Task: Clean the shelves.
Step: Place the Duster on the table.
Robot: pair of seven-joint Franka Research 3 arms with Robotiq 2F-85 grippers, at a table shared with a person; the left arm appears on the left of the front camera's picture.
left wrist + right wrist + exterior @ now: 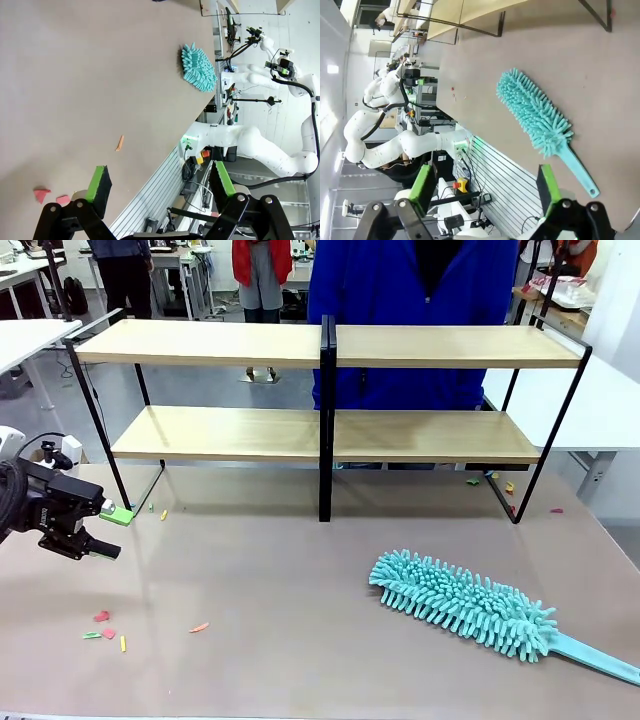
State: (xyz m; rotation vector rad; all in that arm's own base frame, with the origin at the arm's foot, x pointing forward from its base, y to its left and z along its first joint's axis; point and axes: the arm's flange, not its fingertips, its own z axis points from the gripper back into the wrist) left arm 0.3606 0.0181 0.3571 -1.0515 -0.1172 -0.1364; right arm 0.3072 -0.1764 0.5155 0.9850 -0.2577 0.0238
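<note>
**Shelves at the far edge, duster lying on the tabletop**

Across the far side of the beige tabletop (300, 600) in the front view we see the shelves (330, 435): two tiers of light-wood boards in a black frame with a black centre post. A person in a blue top (410, 300) stands behind them. Near right, a teal duster (462, 603) lies flat, fluffy head toward the middle, handle running off toward the right edge. Our left gripper (110, 530) sits at the left edge, low over the table, jaws apart, holding nothing. Small coloured scraps (104, 625) lie near left, and a few more sit by the rack's right foot.

Left wrist view: the left gripper (160, 187) has its green pads (96, 184) wide apart, with nothing between them. Pink scraps (42, 194) and an orange one (119, 143) lie on the table; the duster (198, 67) lies farther off.

Right wrist view: the right gripper (487, 187) is spread wide and empty, hanging above the near table edge. The duster (535, 112) lies just beyond its fingers (422, 185), untouched. The shelves (465, 11) show at the top.
</note>
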